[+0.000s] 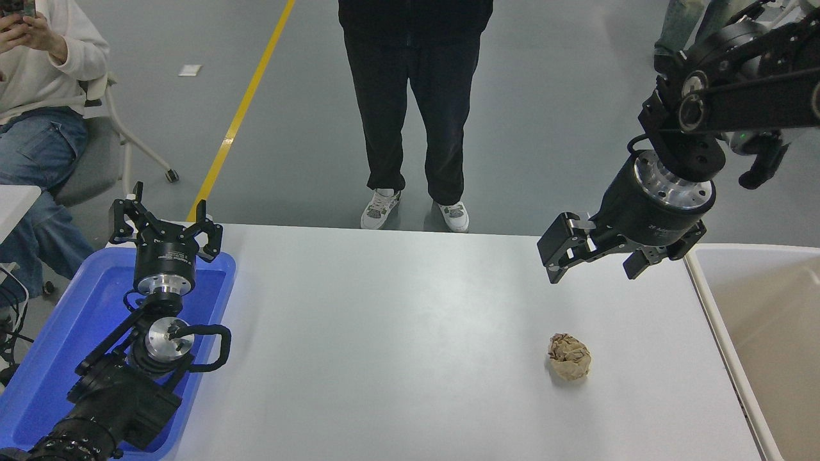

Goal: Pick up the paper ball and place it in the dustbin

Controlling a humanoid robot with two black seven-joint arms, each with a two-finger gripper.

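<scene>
The tan-brown paper ball (pixel 569 357) lies on the white table (pixel 397 346), right of centre and toward the near side. My right gripper (pixel 592 266) hangs in the air above the table's far right part, open and empty, beyond the ball and a little to its right. The beige-cream dustbin (pixel 711 307) stands off the table's right edge, its pale rim showing. My left gripper (pixel 165 225) is parked at the lower left over the blue tray, open and empty.
A blue plastic tray (pixel 57 346) sits at the table's left edge under my left arm. A person in black trousers stands at the far side (pixel 413 115). Another person sits at the top left (pixel 38 96).
</scene>
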